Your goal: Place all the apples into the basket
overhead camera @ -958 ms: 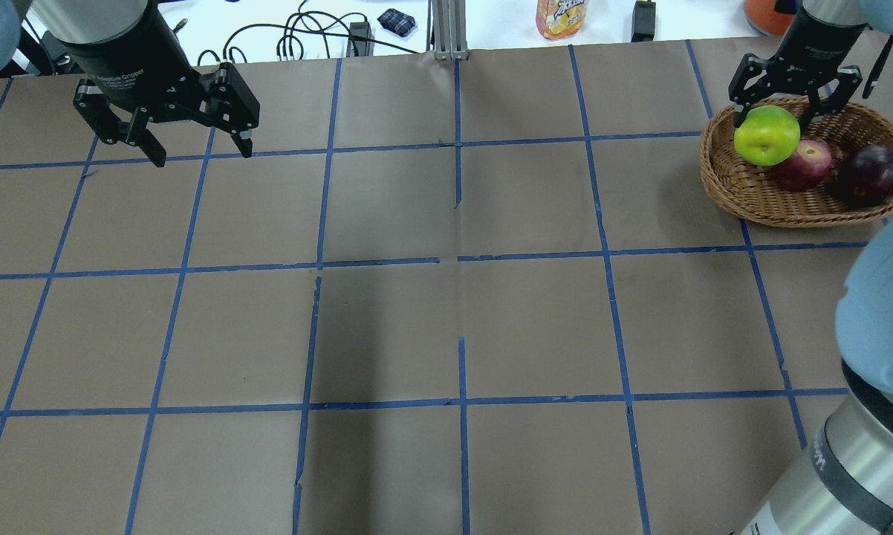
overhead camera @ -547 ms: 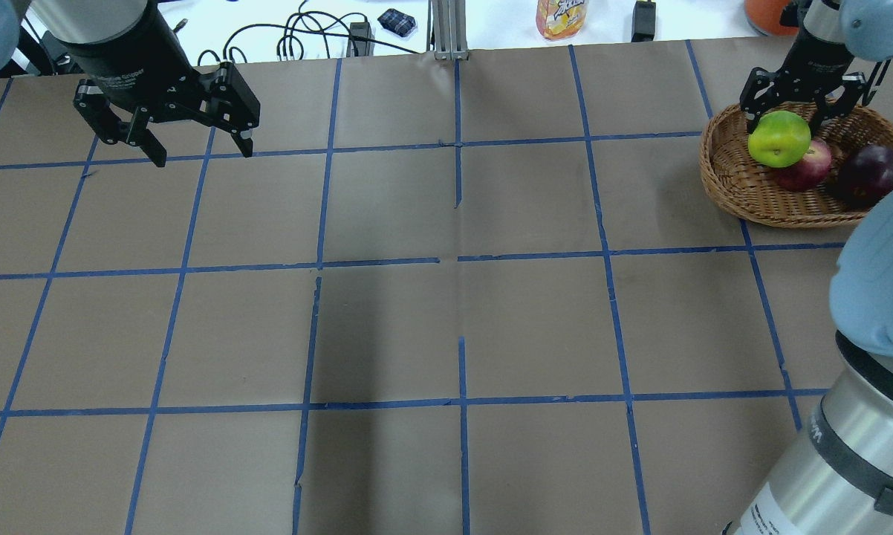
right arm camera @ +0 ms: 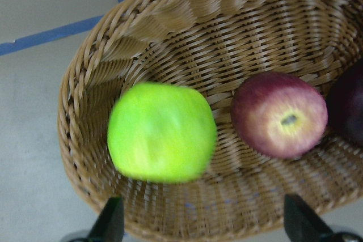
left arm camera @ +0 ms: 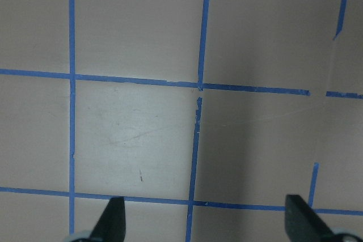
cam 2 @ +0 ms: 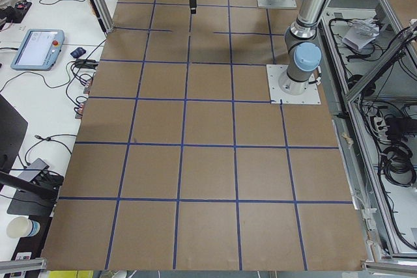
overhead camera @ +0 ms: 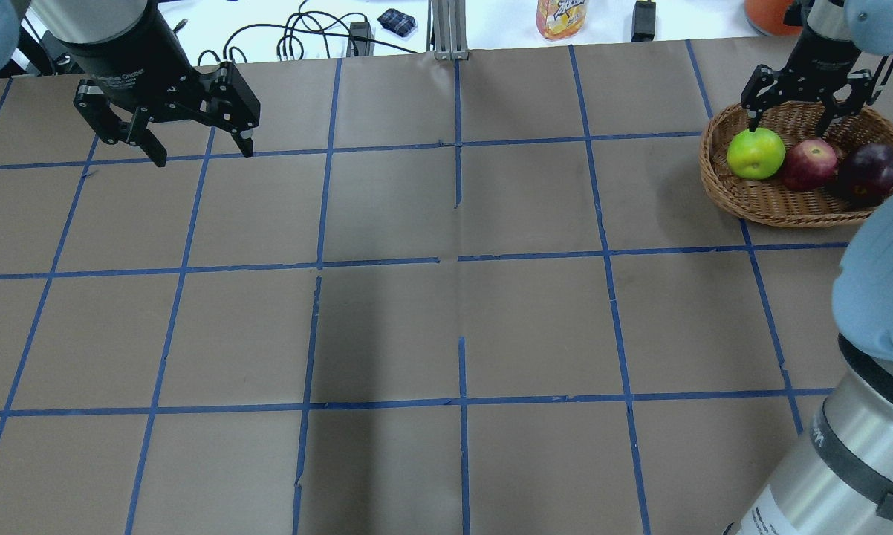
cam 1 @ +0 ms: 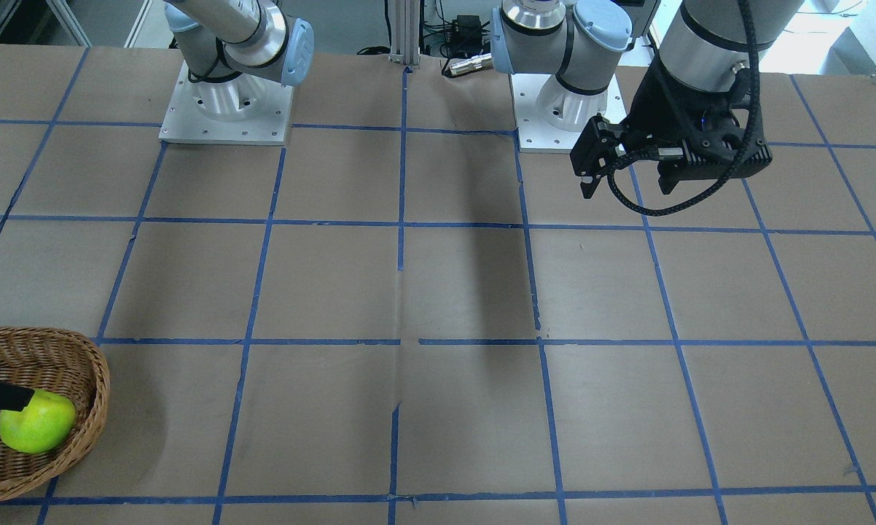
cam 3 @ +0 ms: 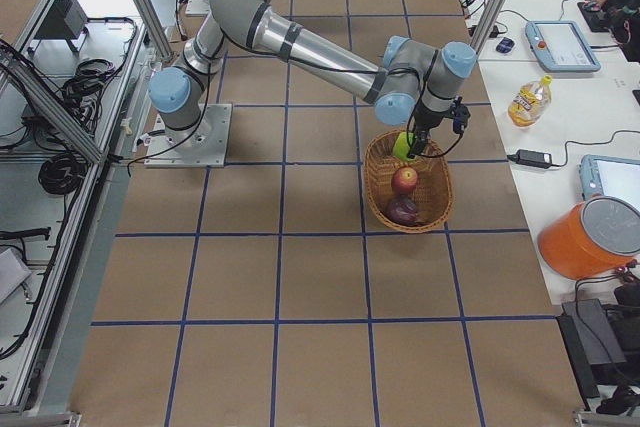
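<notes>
Left pincer [overhead camera: 201, 154], spread, bears illegible white lettering [overhead camera: 122, 76].

Fingers spread wide on left pincer [overhead camera: 201, 154], pointing down — right pincer [overhead camera: 788, 128] likewise, arm stretched far out

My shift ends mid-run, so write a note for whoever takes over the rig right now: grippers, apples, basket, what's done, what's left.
Right gripper: open, holding nothing, low over the basket.
Left gripper: open, empty, hanging above bare table on the far side from the basket.
Apples: the green apple, the red apple and the dark maroon apple lie in a row inside the basket. The green one is blurred in the right wrist view, so it may be rolling.
Done: all three apples are in; no view shows one on the table.
Left: probably only to lift the right arm clear and check that the green apple settles.
</notes>
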Action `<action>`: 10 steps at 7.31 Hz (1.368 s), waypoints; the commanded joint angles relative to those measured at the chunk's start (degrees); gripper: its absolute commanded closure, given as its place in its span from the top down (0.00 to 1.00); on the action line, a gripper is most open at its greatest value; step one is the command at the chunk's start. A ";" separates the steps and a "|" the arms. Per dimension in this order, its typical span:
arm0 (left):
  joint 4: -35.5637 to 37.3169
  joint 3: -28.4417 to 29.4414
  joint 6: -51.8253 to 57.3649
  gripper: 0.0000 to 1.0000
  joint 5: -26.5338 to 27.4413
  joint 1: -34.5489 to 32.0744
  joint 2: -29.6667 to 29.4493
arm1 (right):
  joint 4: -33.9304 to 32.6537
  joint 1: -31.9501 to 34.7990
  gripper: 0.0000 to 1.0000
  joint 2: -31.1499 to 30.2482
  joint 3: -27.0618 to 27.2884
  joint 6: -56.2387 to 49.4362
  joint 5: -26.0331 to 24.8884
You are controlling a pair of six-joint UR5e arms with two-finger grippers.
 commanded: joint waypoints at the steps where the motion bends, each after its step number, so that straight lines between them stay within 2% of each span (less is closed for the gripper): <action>1: 0.00 0.00 0.12 1.00 0.03 0.04 -0.04 | 7.72 0.12 1.00 -7.39 -0.38 0.02 0.01; 3: 0.00 0.00 0.03 1.00 0.03 0.04 -0.04 | 17.12 0.91 1.00 -17.49 0.58 0.10 0.10; 5: 0.00 0.00 0.03 1.00 0.03 -0.05 -0.04 | 19.97 4.06 1.00 -24.71 3.20 1.23 1.06; 7: 0.00 0.00 0.03 1.00 0.03 -0.05 -0.04 | 19.02 7.75 1.00 -31.47 12.66 3.71 1.24; 8: 0.00 0.00 0.12 1.00 0.03 0.04 -0.04 | 15.27 11.34 1.00 -34.73 16.89 3.97 3.68; 9: 0.00 0.00 0.03 1.00 0.03 0.04 -0.04 | 10.44 14.42 1.00 -34.94 19.54 5.10 3.79; 10: 0.00 0.00 0.03 1.00 0.03 -0.05 -0.04 | 9.44 17.67 1.00 -34.77 20.09 6.68 3.36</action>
